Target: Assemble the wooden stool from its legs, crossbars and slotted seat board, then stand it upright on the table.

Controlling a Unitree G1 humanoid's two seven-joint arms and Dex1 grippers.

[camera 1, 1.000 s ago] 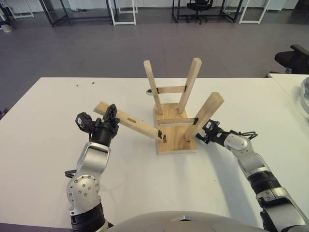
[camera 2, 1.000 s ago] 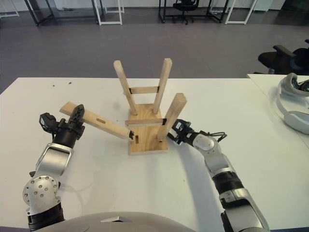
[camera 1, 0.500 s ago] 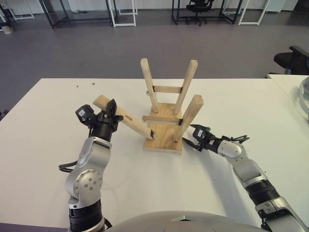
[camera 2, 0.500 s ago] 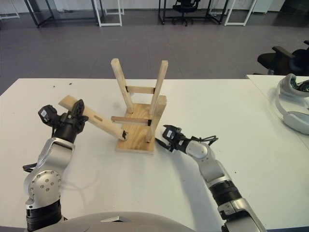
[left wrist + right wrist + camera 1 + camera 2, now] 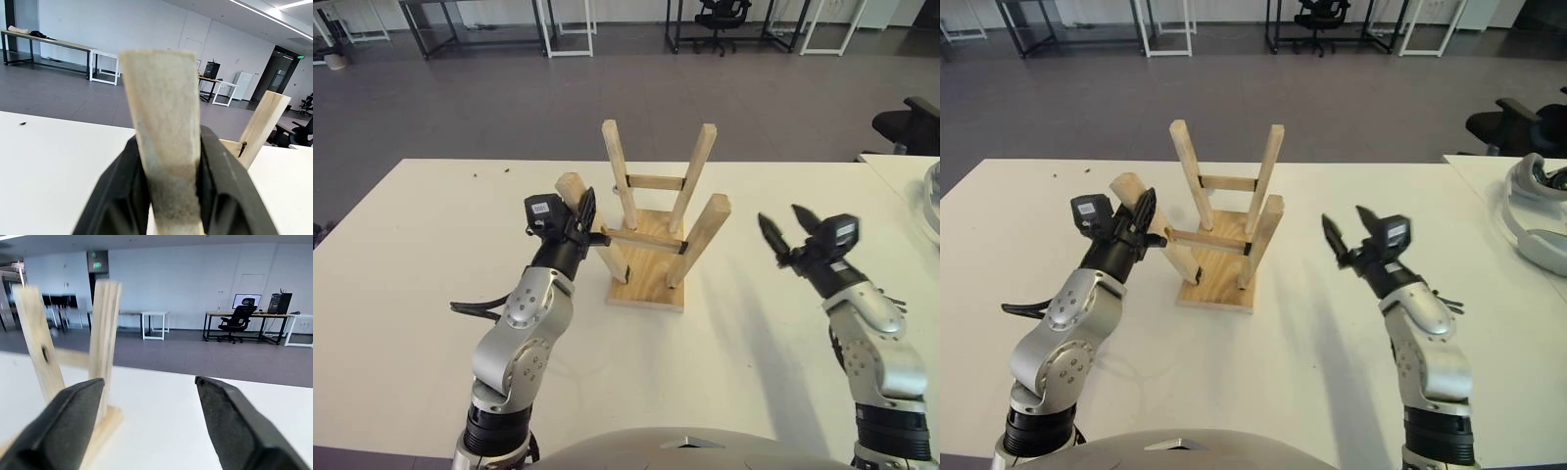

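Nearest, the right gripper [image 5: 781, 223] hangs above the tabletop [image 5: 411, 255] with its fingers spread wide and nothing between them. The left gripper [image 5: 579, 223] has its fingers pinching the fourth leg [image 5: 610, 257] close to the leg's upper end. The leg leans steeply, and its lower end meets the near left corner of the seat board [image 5: 644, 292].

The board lies flat on the tabletop with its underside up, so the stool is being built upside down. Just beyond the held leg, the front crossbar [image 5: 641, 240] runs across to the front leg [image 5: 700, 240]. I cannot tell whether its end has entered the held leg's slot. Farther back stand the two back legs [image 5: 617, 171], joined by the back crossbar [image 5: 656, 182].

The wood looks stiff, dry and fairly light — it will not bend, but its smooth faces may slide between hard fingers. A grip this high gives leverage for tilting the leg and little for pressing it down. A hold lower, near the joint, would likely seat it better.

The joints appear to be push-fit only, so the frame may rack or pull apart. For turning it over, the board's edge or the legs close to the board seem the safest places to hold — not the thin crossbars.
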